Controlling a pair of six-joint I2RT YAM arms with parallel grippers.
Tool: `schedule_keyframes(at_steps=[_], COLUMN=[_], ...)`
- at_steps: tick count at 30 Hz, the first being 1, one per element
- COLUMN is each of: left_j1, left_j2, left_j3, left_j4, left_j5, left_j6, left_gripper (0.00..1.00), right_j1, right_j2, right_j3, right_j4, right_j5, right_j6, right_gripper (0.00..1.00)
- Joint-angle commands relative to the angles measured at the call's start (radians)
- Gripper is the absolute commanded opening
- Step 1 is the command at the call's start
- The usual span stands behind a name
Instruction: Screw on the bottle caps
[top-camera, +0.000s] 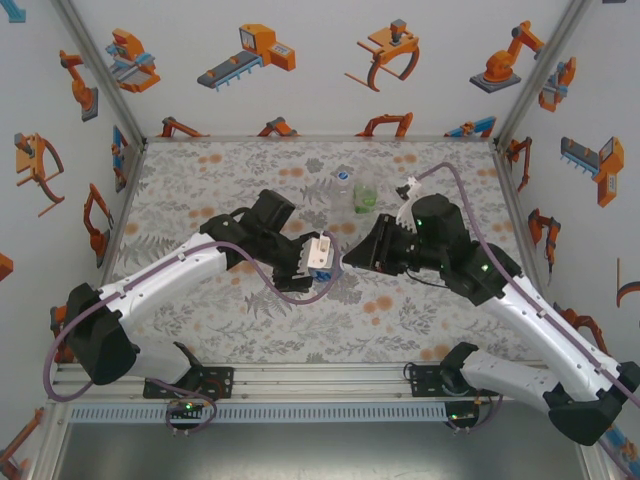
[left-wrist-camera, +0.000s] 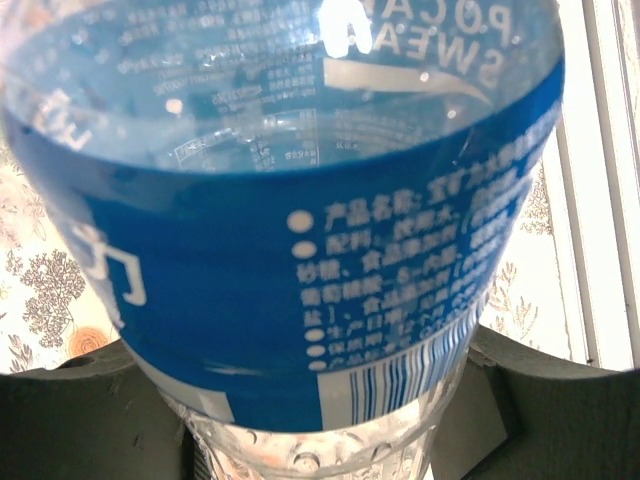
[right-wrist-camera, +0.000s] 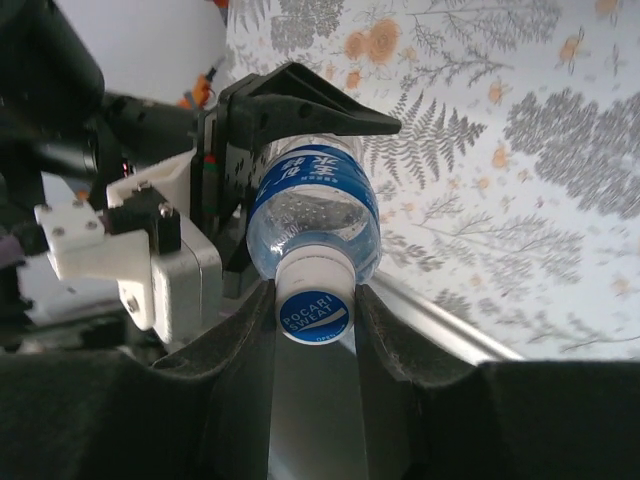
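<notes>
Left gripper (left-wrist-camera: 305, 345) clamps blue-labelled clear plastic bottle (left-wrist-camera: 300, 200); right gripper (right-wrist-camera: 314, 295) pinches its small round white cap (right-wrist-camera: 315, 315), likely mid-screwing; next: rotate wrist

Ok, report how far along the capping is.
Done: nothing I can confirm. In hand: the left gripper holds the blue bottle; its cap sits on the neck, clamped by the right gripper; how tight is unclear. To do: the clear bottle and green bottle stand at the back of the table; whether capped is too small to tell.
</notes>
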Motion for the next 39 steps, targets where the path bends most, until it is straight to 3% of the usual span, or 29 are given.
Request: schedule_keyframes(at_steps=[1,5,8,10,12,13,17,23,30,34,39], left_j1=[-0.020,-0.020,-0.020,-0.020,-0.020,-0.020,-0.020,-0.020,-0.020,-0.020,-0.020], left_j2=[-0.014,-0.014,-0.012,-0.012,-0.009,-0.008,-0.007,-0.010,-0.013,-0.016,-0.016], left_j3=[0.027,0.028,0.027,0.026,0.028,0.027,0.026,0.026,0.024,0.023,0.024], left_j4=[0.038,0.038,0.038,0.038,0.039,0.038,0.039,0.038,0.038,0.038,0.038], left_j5=[0.091,0.089,0.089,0.089,0.088,0.091,0.090,0.087,0.086,0.088,0.089], left_j6=[0.024,0.023,0.024,0.024,0.023,0.023,0.024,0.023,0.025,0.026,0.026], left_gripper=[0.00,0.00,0.00,0.00,0.00,0.00,0.00,0.00,0.00,0.00,0.00], right_j1=[-0.001,-0.001,-0.001,-0.001,-0.001,-0.001,-0.001,-0.001,-0.001,-0.001,-0.001], right_j2=[0.012,0.003,-0.008,-0.014,-0.023,-0.025,-0.050,-0.063,-0.054,-0.063,-0.086], right_j3=[-0.025,-0.014,0.007,0.024,0.034,0.036,0.051,0.085,0.120,0.114,0.049], right_j4=[0.049,0.059,0.050,0.046,0.042,0.042,0.061,0.087,-0.002,-0.049,-0.030], right_j5=[0.060,0.081,0.102,0.110,0.115,0.116,0.111,-0.014,-0.326,-0.404,-0.409], right_j6=[0.246,0.201,0.102,0.007,-0.100,-0.148,-0.405,-0.824,-1.329,-1.527,-1.682], right_gripper=[0.00,0.00,0.08,0.25,0.49,0.51,0.50,0.50,0.50,0.50,0.50])
